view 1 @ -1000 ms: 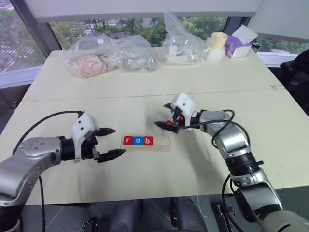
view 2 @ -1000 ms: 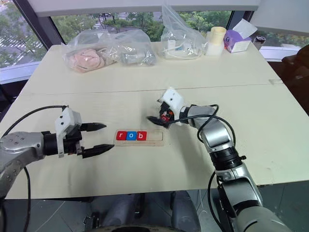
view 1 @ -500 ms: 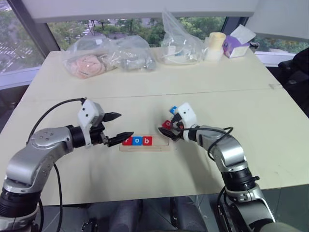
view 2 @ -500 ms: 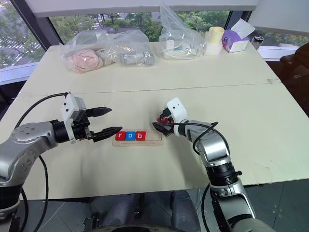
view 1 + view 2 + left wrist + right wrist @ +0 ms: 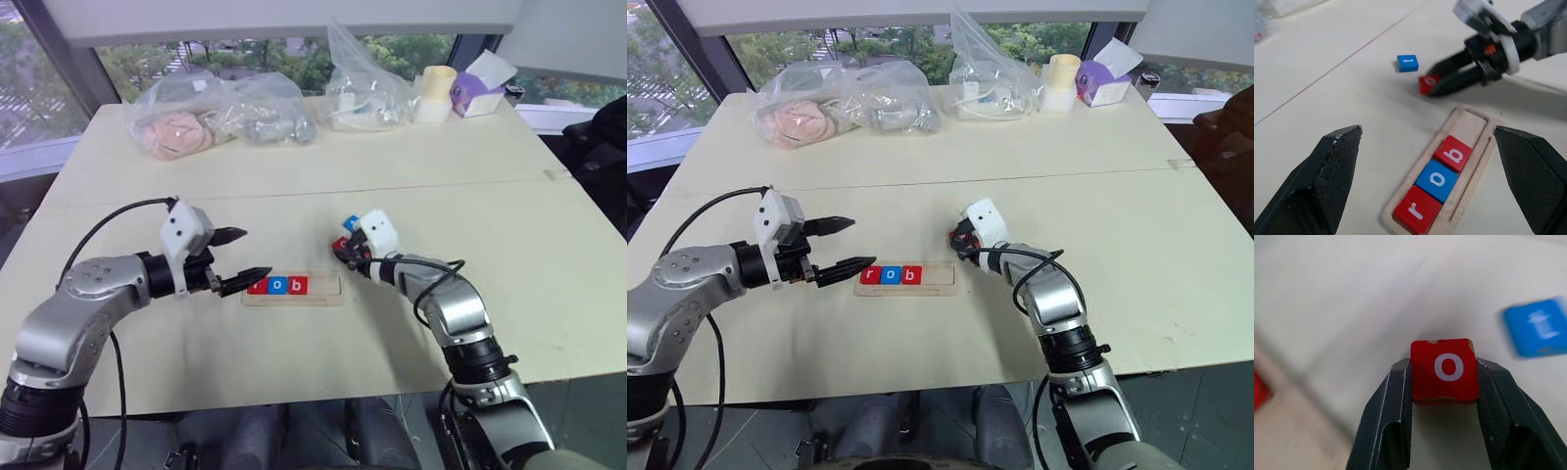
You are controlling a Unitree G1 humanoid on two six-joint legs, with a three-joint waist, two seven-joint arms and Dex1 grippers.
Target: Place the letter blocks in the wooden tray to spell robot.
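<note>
The wooden tray (image 5: 328,287) lies mid-table with letter blocks red r (image 5: 1411,214), blue o (image 5: 1436,179) and red b (image 5: 1453,153) in its left part; the right part of the slot (image 5: 1469,124) is bare. Just behind the tray's right end, my right gripper (image 5: 340,249) is shut on a red o block (image 5: 1444,369), low at the table surface. A blue t block (image 5: 1407,62) lies flat on the table just beyond it. My left gripper (image 5: 246,257) hovers open at the tray's left end, holding nothing.
Clear plastic bags (image 5: 186,122) (image 5: 364,93) with contents, a cream roll (image 5: 438,93) and a purple tissue box (image 5: 480,86) line the table's far edge. A seam (image 5: 294,191) runs across the tabletop behind the work area.
My right gripper sank to the table and closed on the red o block. My left gripper came a little closer to the tray's left end and stays open.
</note>
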